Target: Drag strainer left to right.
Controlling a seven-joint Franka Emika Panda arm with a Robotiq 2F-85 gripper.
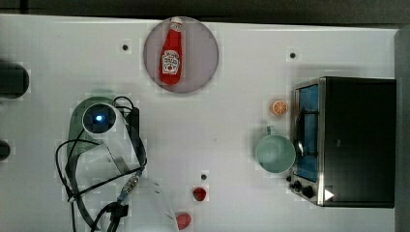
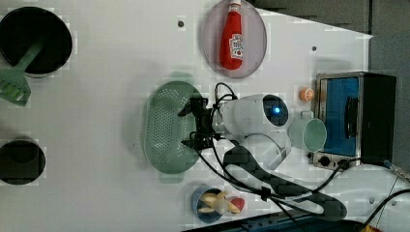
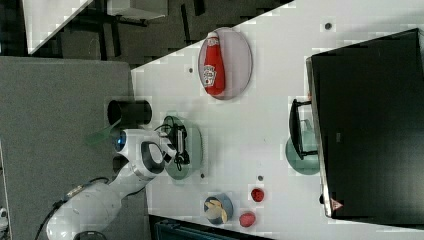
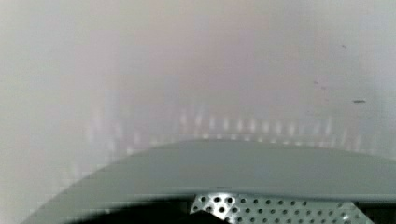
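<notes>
Left view: strainer [image 2: 167, 126] sits mid-frame on the white table [image 2: 96, 96], long axis running top to bottom. Gripper [image 2: 195, 123] hangs over the strainer's right rim, jaws spread wide, nothing held; whether the fingers touch the rim can't be told. Top view: strainer [image 1: 77, 126] at left-center, mostly under the arm. Wrist view: strainer rim [image 4: 243, 170] across the lower frame, holes below it. Cup [image 2: 309, 134] at right of the left view, just beside the toaster oven [image 2: 353, 118]. Ketchup bottle [image 2: 232, 36] lies on a plate [image 2: 256, 48], upper center.

End effector [image 3: 179, 145] (open) over strainer [image 3: 192, 150]
</notes>
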